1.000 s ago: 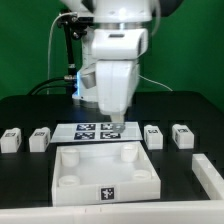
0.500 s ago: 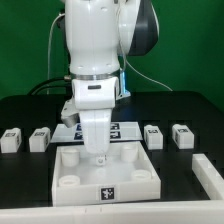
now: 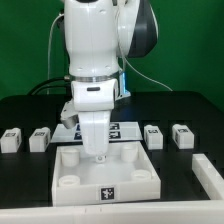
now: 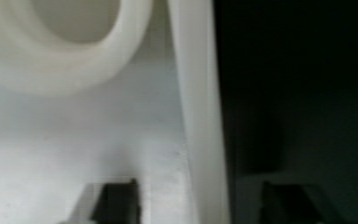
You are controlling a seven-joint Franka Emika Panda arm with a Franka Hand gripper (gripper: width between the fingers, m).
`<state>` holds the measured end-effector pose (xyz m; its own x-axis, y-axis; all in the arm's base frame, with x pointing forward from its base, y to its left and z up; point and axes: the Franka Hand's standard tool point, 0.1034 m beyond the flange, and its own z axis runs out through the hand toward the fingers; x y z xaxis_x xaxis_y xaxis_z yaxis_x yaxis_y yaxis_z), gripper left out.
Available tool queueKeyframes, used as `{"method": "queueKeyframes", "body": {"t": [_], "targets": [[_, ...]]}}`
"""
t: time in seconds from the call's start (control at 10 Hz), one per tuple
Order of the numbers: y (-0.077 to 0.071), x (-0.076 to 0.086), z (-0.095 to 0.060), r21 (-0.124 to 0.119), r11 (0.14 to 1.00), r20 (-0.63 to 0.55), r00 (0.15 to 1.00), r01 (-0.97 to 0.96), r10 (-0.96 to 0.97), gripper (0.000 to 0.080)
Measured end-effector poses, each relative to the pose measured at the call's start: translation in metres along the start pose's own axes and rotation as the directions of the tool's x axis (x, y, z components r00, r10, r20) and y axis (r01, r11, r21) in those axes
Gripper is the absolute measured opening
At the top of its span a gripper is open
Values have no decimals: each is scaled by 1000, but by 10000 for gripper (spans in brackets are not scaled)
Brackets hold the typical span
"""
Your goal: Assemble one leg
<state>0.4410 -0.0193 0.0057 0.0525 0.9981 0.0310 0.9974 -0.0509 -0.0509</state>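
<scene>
Several legs, small white blocks with marker tags, stand in a row on the black table: two on the exterior view's left (image 3: 10, 139) (image 3: 39, 138) and two on its right (image 3: 153, 134) (image 3: 182, 134). My gripper (image 3: 97, 155) is low over the middle of the large white panel's back edge and holds no leg. In the wrist view my gripper (image 4: 197, 200) is open. Its dark fingertips (image 4: 114, 200) stand on either side of the panel's edge (image 4: 194, 110), near a round corner socket (image 4: 60, 40).
The marker board (image 3: 118, 129) lies behind the panel, partly hidden by my arm. Another white part (image 3: 208, 172) lies at the front on the exterior view's right. Cables hang behind the arm.
Since a second ago my arm has swung to the exterior view's left and come down onto the middle of the panel's back edge. It has held still over the last half second.
</scene>
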Motion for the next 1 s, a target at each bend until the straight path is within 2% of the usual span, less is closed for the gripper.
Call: {"method": "queueKeyframes", "body": {"t": [0.1,0.2,0.4,1.0], "targets": [[0,0,0,0,1000,0,1000,0,0,191],[0,0,0,0,1000,0,1000,0,0,70],[1,0,-1,-6,1000,0,1000,-2,2,52],[1,-1,-1,-6,1000,0,1000,-2,2,51]]}}
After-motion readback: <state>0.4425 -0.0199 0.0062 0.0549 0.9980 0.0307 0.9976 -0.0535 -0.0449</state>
